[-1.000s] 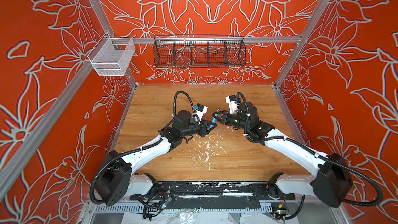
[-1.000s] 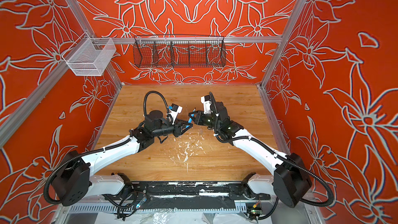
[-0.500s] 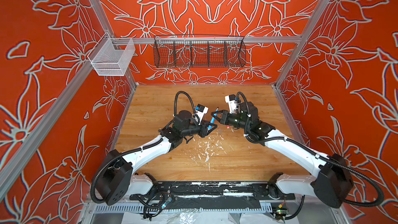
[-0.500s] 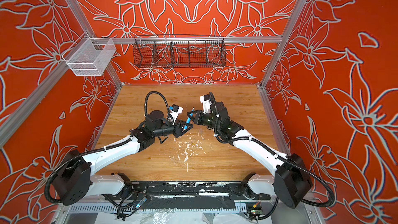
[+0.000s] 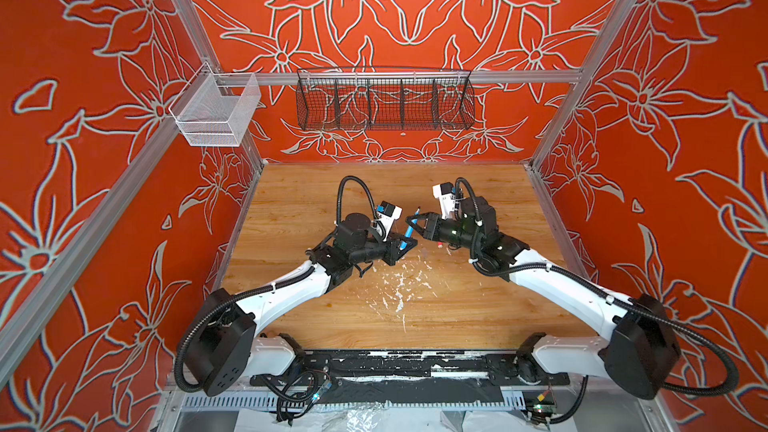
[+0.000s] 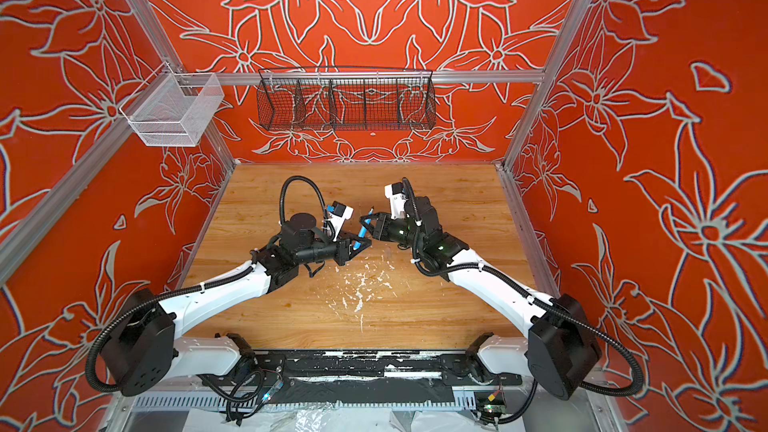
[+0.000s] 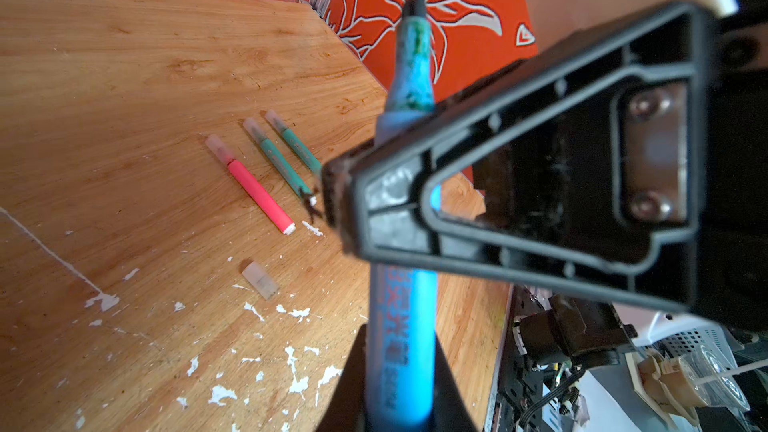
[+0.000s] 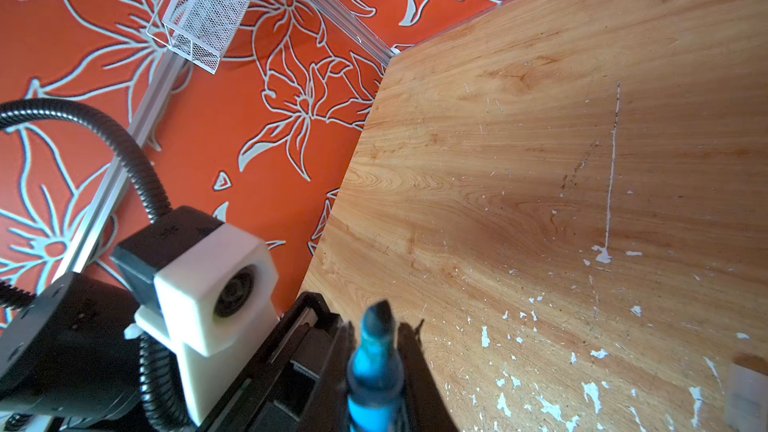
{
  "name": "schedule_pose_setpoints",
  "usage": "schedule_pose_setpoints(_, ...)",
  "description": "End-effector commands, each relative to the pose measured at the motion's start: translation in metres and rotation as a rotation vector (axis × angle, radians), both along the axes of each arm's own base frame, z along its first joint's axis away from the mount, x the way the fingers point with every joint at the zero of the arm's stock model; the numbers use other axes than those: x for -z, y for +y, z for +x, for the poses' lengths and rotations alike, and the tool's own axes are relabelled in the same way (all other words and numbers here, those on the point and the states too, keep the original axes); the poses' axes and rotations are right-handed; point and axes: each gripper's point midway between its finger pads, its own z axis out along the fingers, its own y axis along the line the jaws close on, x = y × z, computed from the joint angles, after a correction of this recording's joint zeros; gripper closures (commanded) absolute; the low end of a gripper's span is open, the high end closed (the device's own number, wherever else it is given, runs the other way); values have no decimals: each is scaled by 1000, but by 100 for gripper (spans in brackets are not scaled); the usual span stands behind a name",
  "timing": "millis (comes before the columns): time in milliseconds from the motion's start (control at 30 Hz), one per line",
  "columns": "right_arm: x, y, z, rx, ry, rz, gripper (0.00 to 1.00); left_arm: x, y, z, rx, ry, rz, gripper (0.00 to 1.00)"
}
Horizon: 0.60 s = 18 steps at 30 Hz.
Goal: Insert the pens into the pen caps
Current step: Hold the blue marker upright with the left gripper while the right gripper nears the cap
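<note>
My left claw (image 5: 407, 245) and right claw (image 5: 415, 224) both clamp the last uncapped blue pen (image 5: 410, 229); next, I reckon, right must release and fetch the cap (image 7: 259, 280) near the red pen (image 7: 259, 197).

3 pens (image 7: 272, 155) side by side on table (image 7: 124, 76), 1 cap (image 7: 259, 280) near them

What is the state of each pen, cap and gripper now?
blue pen: uncapped, held off the table
pink pen: capped, lying flat
green pens: both capped, lying flat
loose cap: empty, lying flat
left gripper: shut on blue pen
right gripper: shut on blue pen
</note>
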Motion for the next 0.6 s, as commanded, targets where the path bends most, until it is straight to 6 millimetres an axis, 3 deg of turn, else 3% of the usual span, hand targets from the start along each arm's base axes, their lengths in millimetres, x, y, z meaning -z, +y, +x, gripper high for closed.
schedule_pose_setpoints(0,-12,4,-6,-21,-24,5,83,-24,4,12,-38,-85,-6,100)
schedule_pose_setpoints(133,-35,-8,-9,7,-85,-29,65,-26,8,20,-72,-128,32,100)
schedule_pose_setpoints(267,-66,-28,-16,51,-168,-95,59,-38,13,28,-95,-221,95,100)
schedule_pose_setpoints(367,-73,-53,-14,140,-207,-175,58,-47,19,34,-117,-310,160,100)
schedule_pose_setpoints(433,-65,-71,-10,206,-199,-248,58,-54,21,38,-127,-351,191,100)
schedule_pose_setpoints(567,-19,-103,0,243,-45,-478,59,-61,22,36,-122,-413,187,100)
